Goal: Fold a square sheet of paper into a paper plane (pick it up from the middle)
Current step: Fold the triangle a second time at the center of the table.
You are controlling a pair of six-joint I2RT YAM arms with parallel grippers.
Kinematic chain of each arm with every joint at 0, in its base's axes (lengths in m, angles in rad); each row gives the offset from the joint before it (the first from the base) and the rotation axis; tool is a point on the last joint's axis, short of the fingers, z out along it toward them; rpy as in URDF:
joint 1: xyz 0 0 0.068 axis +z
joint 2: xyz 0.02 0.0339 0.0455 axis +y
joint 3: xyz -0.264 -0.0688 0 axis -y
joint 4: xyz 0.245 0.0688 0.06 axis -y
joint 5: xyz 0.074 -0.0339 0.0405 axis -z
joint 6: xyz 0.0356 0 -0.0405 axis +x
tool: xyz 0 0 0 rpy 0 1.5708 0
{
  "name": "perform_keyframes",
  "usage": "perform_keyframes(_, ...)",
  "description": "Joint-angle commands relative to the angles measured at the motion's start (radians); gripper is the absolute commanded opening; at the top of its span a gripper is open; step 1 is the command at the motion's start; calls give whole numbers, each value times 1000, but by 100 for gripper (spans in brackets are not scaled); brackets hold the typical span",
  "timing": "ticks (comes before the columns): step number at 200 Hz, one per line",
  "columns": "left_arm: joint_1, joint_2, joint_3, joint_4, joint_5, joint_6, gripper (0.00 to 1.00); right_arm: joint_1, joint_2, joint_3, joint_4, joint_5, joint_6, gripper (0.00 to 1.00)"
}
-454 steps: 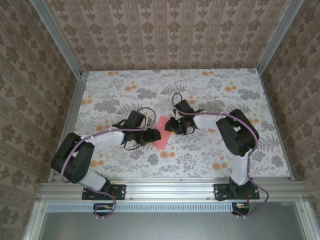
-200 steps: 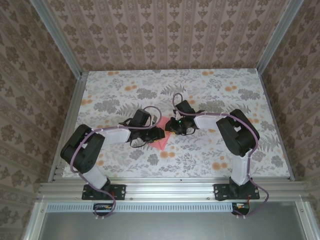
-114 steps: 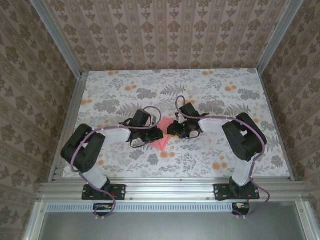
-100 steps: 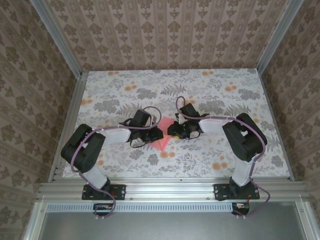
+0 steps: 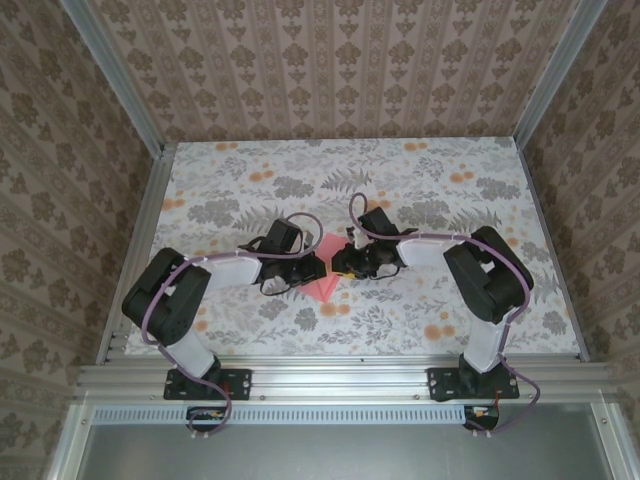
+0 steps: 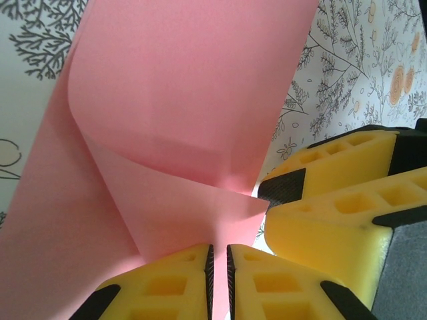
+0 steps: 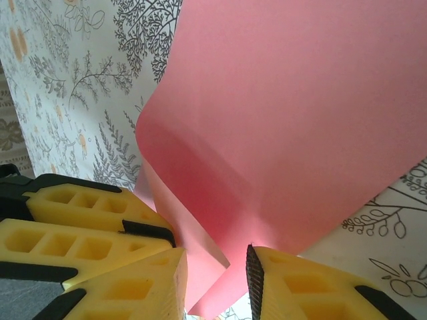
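Roughly midway between the side edges of the table [image 5: 450, 180], the left gripper [image 6: 217, 263] is pinching a lifted flap of the paper plane [image 6: 187, 100]. The right gripper [image 7: 217, 280] is straddling its fold, grip unclear. Printed surface is stretching wide toward every edge.

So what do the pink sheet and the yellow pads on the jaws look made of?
Sheet: thin paper, matte pink; it curls softly yet keeps sharp creases. Pads: matte yellow, moulded with square recesses and black corners; probably plastic or firm rubber, the look leaves it open.
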Motion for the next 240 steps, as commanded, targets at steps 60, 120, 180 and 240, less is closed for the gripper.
perform_keyframes(60, -5, 10, 25, -13, 1, 16, 15, 8, 49, 20, 53, -64, 7, 22)
perform_keyframes(120, -6, -10, 23, -26, -4, 18, 16, 7, 50, 21, 41, -28, 2, 3)
perform_keyframes(180, -6, -39, 10, -24, 13, 24, 23, 6, 44, 34, -61, 50, -68, 1)
perform_keyframes(240, -16, -26, 21, -26, 41, 38, 24, 5, 55, 52, -79, 75, -80, 2)
